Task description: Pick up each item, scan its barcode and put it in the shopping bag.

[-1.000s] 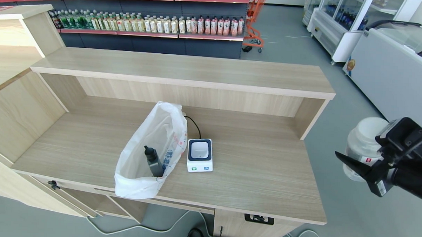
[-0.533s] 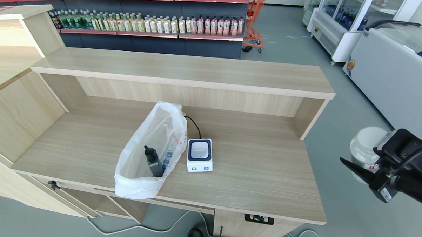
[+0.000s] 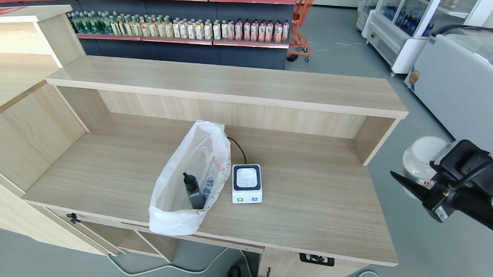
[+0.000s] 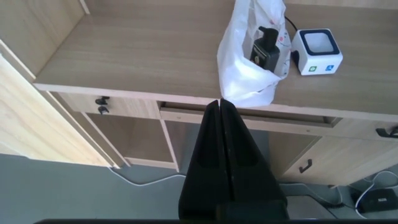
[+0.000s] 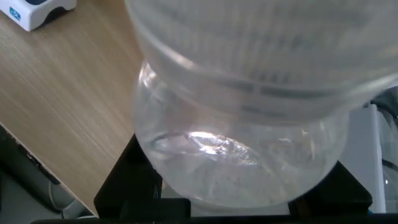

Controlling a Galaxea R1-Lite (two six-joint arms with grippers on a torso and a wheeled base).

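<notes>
Head view: my right claw point(image 3: 422, 182) is pinching a clear round jar point(image 3: 420, 155) with a white lid, out past the wooden counter's point(image 3: 310, 190) right end. A white plastic shopping bag point(image 3: 188, 161) is standing open, holding a dark bottle point(image 3: 193, 190). A boxy white scanner point(image 3: 247, 183) is sitting just beside it.

Left wrist view: my left claw point(image 4: 220, 107) is hanging pressed together.

Right wrist view: the jar's ribbed transparent wall is showing.

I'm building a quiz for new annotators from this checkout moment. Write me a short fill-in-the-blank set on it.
1. The dark bottle stands inside the ___.
2. The scanner sits on the counter, to the ___ of the bag.
3. The right gripper holds a clear jar with a ___ lid.
4. The left gripper is ___.
Missing: bag; right; white; shut.
</notes>
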